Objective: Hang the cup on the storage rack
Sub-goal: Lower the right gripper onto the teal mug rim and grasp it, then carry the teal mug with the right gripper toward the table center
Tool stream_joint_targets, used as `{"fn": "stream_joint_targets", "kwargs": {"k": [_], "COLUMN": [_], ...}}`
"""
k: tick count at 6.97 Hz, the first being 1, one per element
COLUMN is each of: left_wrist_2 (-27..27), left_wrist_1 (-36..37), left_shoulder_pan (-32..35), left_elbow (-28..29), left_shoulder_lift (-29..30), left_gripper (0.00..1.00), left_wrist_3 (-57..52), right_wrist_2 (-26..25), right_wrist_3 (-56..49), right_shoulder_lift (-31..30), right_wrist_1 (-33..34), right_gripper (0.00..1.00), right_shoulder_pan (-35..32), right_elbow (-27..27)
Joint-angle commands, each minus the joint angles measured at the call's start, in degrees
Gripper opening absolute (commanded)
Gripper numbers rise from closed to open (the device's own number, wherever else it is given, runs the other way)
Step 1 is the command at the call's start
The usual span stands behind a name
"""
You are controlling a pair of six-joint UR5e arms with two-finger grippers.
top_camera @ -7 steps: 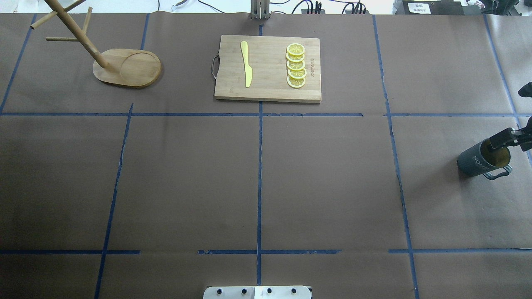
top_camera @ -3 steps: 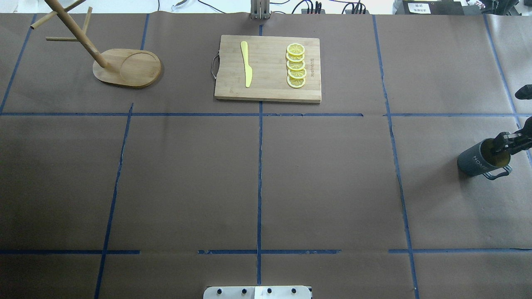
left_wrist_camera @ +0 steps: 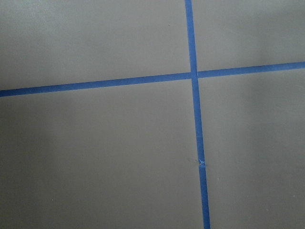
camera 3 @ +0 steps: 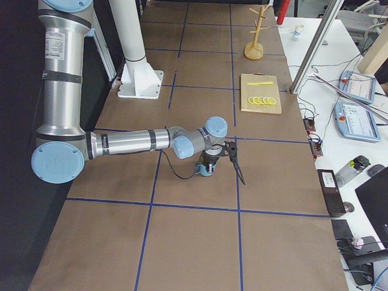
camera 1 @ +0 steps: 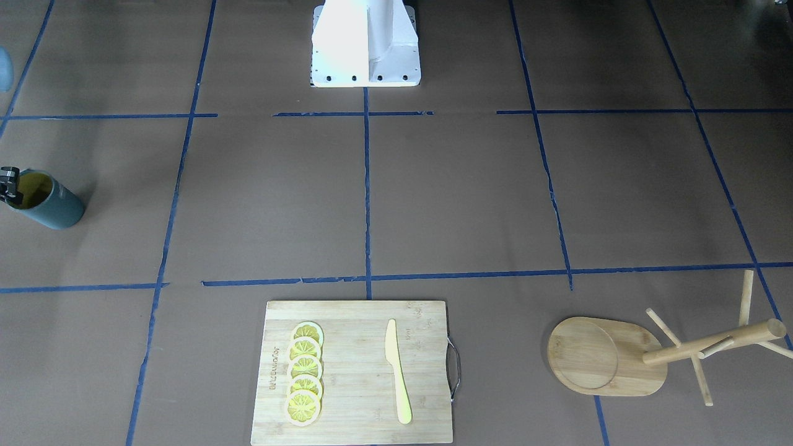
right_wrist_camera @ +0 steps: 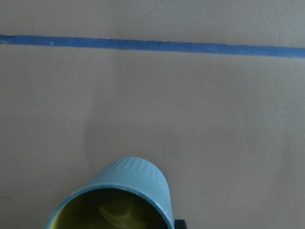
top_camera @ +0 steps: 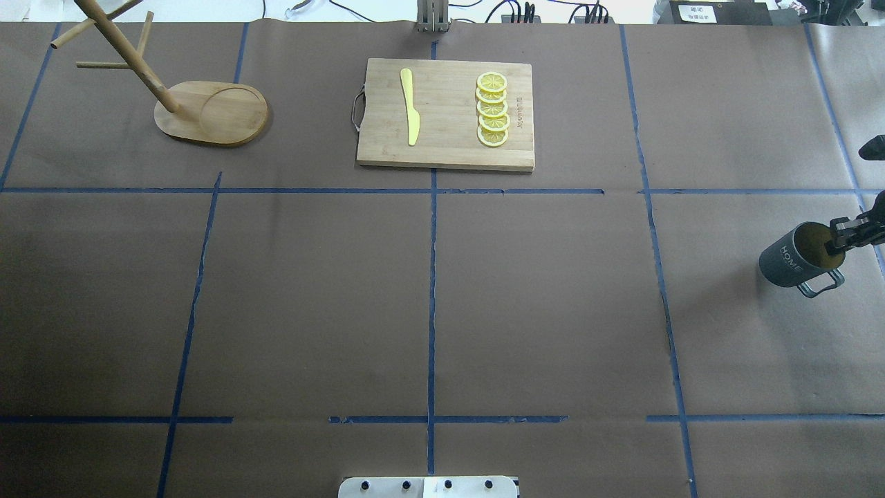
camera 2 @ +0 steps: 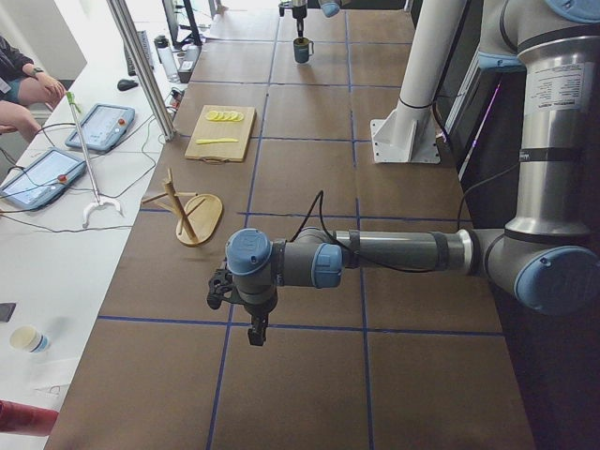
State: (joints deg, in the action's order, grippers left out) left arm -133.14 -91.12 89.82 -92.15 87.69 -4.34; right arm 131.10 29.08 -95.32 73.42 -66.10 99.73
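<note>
Overhead exterior: cup (top_camera: 788, 261) upright, mouth up.

Table top (top_camera: 553, 311) covered in brown paper, split into rectangles by blue tape lines (top_camera: 432, 277). White bench (camera 2: 56, 253) runs along one long edge of table. On it: two teach pendants (camera 2: 100, 127), loose cables (camera 2: 66, 225), paper cup (camera 2: 25, 338). Aluminium post (camera 2: 141, 66) rises at bench edge, slanting across side view. Light even, shadows soft and faint on paper; brighter toward bench's far end.

Teal ribbed cup (top_camera: 788, 261), yellow inside, mouth up, rim pinched in the right gripper (top_camera: 839, 237); bamboo rack (top_camera: 207, 114) stands upright, far to its left.
</note>
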Motion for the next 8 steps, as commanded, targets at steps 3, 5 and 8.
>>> {"fn": "stream_joint_targets", "kwargs": {"k": [3,5,8], "left_wrist_2": [-0.19,-0.19,-0.19], "left_wrist_1": [-0.02,-0.72,-0.72], "left_shoulder_pan": [0.00,0.00,-0.09], "left_elbow": [-0.66,-0.67,-0.66], "left_shoulder_lift": [0.03,0.12,0.12], "left_gripper": [1.00,1.00,1.00], "left_wrist_3": [-0.05,-0.14,-0.05], "right_wrist_2": [3.89,4.43,-5.48], "right_wrist_3": [14.77,34.78,69.00], "right_shoulder_lift": [8.52,18.46,31.82], "right_wrist_1": [17.05,19.13,19.04], "right_gripper": [0.00,0.00,0.00], "right_shoulder_pan": [-4.30,3.99,19.13], "right_elbow": [10.90,10.67,7.69]}}
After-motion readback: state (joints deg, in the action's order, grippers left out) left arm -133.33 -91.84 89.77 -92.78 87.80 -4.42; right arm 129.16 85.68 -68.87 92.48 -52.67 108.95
